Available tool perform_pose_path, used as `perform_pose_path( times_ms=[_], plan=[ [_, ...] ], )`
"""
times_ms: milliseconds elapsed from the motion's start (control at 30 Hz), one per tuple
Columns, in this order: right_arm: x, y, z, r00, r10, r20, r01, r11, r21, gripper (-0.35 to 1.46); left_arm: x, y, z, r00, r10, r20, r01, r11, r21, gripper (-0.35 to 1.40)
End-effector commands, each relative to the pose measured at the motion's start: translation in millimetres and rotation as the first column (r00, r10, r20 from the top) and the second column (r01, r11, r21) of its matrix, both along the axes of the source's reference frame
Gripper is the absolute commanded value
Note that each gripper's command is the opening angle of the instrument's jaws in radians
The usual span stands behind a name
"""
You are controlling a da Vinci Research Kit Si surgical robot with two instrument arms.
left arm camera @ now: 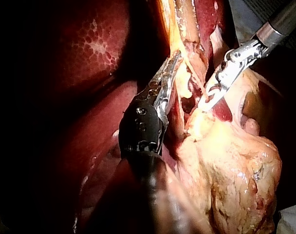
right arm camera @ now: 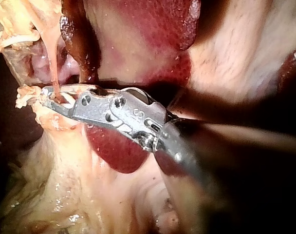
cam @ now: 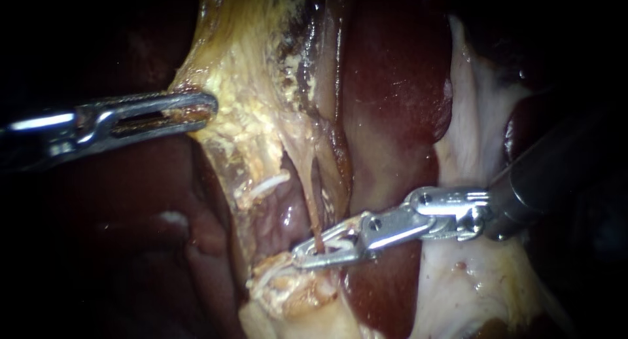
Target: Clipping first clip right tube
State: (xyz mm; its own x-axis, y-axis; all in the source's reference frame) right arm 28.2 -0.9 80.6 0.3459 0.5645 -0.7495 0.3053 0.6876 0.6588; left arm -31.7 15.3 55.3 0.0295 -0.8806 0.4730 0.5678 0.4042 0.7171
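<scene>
Our endoscope looked straight onto the tissue from close by. The left instrument (cam: 208,108), a slim steel shaft with slotted jaws, entered from the left, and the right instrument (cam: 306,252), silver and hinged, entered from the right. Our left wrist camera sat behind its own dark shaft and looked along it from somewhat further back, so the dark red mottled liver (left arm camera: 89,48) filled one side. Our right wrist camera faced along its instrument from very near. All three views shared the thin brownish tube (cam: 316,214) and the pale yellow fatty tissue (cam: 261,116) beside it, though the left wrist view perhaps caught only part of the tube.
</scene>
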Motion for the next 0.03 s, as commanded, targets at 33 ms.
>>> perform_pose_path(
  times_ms=[33],
  plan=[
    [0.0, 0.0, 0.1, 1.0, -0.002, -0.001, 0.002, 1.0, -0.001, -0.35, 0.0, 0.0, 0.0, 1.0, 0.0, 0.0, 0.0, 1.0, 0.0, -0.35]
  ],
)
